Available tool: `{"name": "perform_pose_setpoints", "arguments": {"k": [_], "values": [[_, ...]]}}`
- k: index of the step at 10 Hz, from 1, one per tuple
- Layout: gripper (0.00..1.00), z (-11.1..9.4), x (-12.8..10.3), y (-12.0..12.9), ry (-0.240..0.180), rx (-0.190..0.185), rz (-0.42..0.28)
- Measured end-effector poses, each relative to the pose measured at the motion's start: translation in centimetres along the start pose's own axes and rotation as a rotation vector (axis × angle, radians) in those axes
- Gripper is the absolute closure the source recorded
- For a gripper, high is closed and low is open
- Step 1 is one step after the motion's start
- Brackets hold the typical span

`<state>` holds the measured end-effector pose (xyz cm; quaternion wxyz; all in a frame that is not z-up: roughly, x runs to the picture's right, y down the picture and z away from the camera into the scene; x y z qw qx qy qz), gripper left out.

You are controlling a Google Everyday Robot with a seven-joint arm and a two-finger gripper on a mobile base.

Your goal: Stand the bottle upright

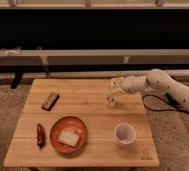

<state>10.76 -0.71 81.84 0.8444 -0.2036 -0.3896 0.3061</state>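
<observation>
The robot's white hand [114, 90] reaches in from the right on a thick white arm [160, 85] and hangs over the right rear part of the pale wooden slatted surface [88, 112], close to its far edge. Directly under the hand stands the very small whitish bottle [111, 102], its base on the wood; whether its top meets the underside of the hand, and whether the hand is clenched on it or released, I cannot tell, since bottle and hand seem to merge into one pale patch.

In front of the bottle, near the right front corner, is a white round cup [124, 133], well apart from it, with bare wood between the two. Left of the cup, at the front middle, lies a round orange-brown plate [59, 131] holding a pale square slice of bread [68, 138]. Just beside the plate's left rim lies a dark brown slender item [40, 135], near the front left edge. Towards the left rear lies a dark rectangular snack bar [50, 101], tilted. The middle of the wood, between bar and bottle, is open.

A black cable [158, 106] hangs off to the right of the surface. The arm is cut off at the right border. Behind runs a long pale rail [63, 54] against a dark wall.
</observation>
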Motion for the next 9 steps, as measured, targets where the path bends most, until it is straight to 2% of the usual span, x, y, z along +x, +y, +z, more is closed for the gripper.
{"name": "perform_pose_setpoints", "arguments": {"k": [1, 2, 5, 7, 8, 9], "values": [[0.2, -0.1, -0.1, -0.1, 0.029, -0.012, 0.002], [0.2, 0.0, -0.1, 0.0, 0.081, -0.03, 0.002], [0.2, -1.5, 0.1, -0.2, 0.289, -0.04, -0.007], [0.2, -2.9, 0.7, -0.6, 0.392, -0.041, -0.012], [0.2, -2.7, 0.5, -0.5, 0.412, -0.049, -0.018], [0.2, -3.0, 0.7, -0.5, 0.414, -0.046, -0.015]]}}
